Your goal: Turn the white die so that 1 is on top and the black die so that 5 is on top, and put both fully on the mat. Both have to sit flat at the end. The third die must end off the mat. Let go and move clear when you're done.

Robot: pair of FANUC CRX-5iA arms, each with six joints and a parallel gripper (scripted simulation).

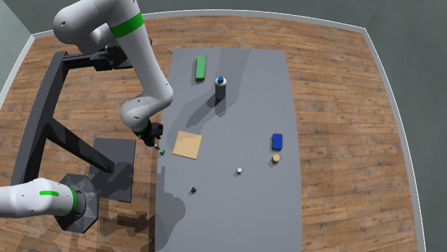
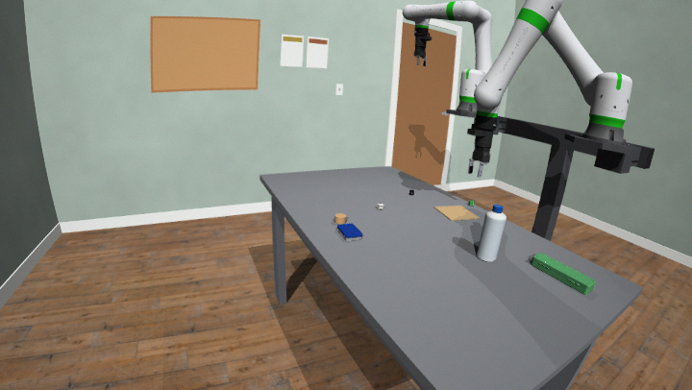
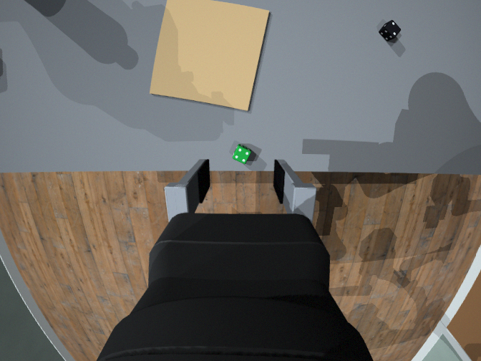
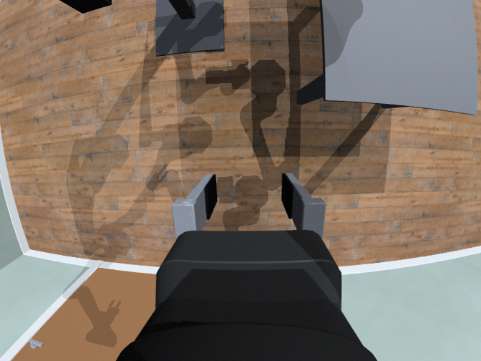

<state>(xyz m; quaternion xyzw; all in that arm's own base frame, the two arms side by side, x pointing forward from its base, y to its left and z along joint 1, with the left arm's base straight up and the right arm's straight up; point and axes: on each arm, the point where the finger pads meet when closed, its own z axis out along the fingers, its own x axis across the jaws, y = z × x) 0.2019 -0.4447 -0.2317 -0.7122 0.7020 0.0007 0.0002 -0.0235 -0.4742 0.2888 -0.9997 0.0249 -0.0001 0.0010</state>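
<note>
The white die (image 1: 239, 170) (image 2: 380, 206) lies on the table, off the mat; its pips are too small to read. The black die (image 1: 193, 190) (image 2: 411, 192) (image 3: 389, 30) lies off the mat with two pips on top. The green die (image 1: 162, 151) (image 2: 471, 203) (image 3: 241, 154) lies near the table edge, off the mat, several pips on top. The tan mat (image 1: 187, 144) (image 2: 456, 212) (image 3: 217, 50) has no die on it. My left gripper (image 2: 475, 171) (image 3: 241, 172) is open and empty above the green die. My right gripper (image 2: 421, 62) (image 4: 248, 187) is open and empty, high and beyond the table.
A white bottle (image 1: 220, 89) (image 2: 491, 237) stands beyond the mat, with a green box (image 1: 200, 67) (image 2: 561, 273) near it. A blue box (image 1: 277, 141) (image 2: 349, 231) and an orange cylinder (image 1: 275, 157) (image 2: 340, 218) are near the far long edge.
</note>
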